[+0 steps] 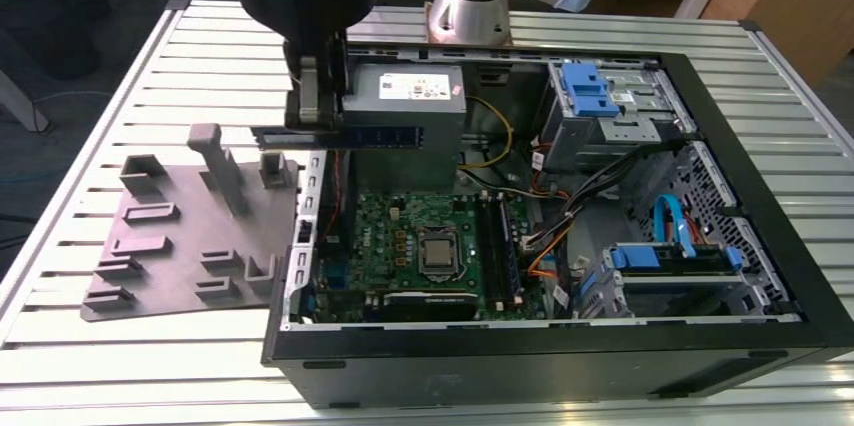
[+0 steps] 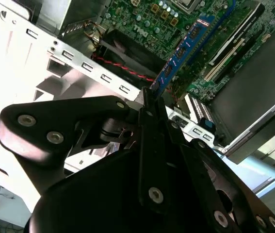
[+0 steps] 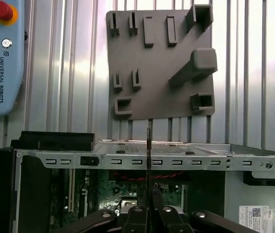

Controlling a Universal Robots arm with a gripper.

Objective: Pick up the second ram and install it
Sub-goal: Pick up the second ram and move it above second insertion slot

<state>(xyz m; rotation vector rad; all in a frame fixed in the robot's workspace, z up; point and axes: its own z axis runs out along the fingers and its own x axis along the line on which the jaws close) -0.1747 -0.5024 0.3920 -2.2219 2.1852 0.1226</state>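
The second ram (image 1: pixel 380 136) hangs in the air, level and on edge, over the wall of the open computer case (image 1: pixel 534 341) that faces the grey tray (image 1: pixel 174 246). The pincer (image 1: pixel 320 124) is pinching it off-centre, nearer the tray end. Holding it on edge probably keeps the long contact side turned down toward the main board (image 1: pixel 387 231) for seating. The case lies on its side mid-worktop, and the tray sits toward the worktop's (image 1: pixel 134 366) edge at the exterior view's left. The clamped part of the strip is covered by the fingers (image 2: pixel 149 116). In the first wrist view the strip is edge-on, a thin line. I can make out the memory slots in the exterior view.
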